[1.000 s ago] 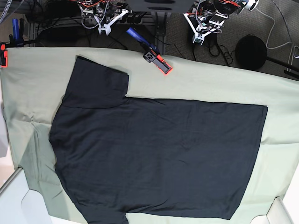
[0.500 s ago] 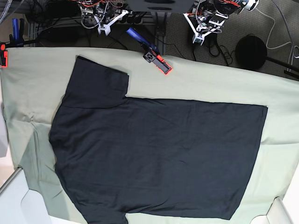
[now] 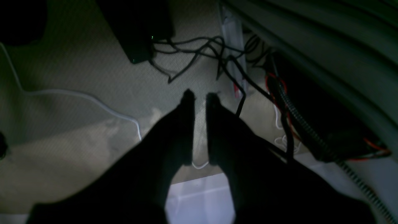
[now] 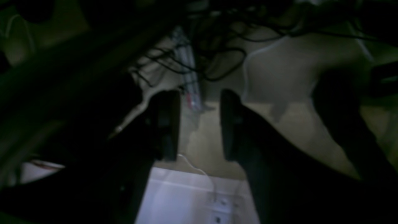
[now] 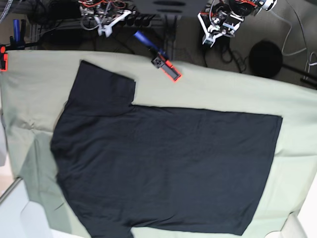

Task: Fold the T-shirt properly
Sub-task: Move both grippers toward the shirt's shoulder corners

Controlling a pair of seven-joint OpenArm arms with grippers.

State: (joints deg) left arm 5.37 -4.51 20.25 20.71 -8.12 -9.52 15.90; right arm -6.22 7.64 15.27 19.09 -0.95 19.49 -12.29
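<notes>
Base view: a pale green cloth sheet (image 5: 39, 84) covers the table, and the large plain black short-sleeved T-shirt (image 5: 163, 163) lies spread flat on it, well below both grippers, which hang over grey carpet beyond the far edge. No writing is legible.

Left wrist view: the left gripper (image 3: 199, 96) shows a narrow gap, empty, above tangled black cables (image 3: 199, 53).

Right wrist view: the right gripper (image 4: 199, 96) stands parted, holding nothing.
</notes>
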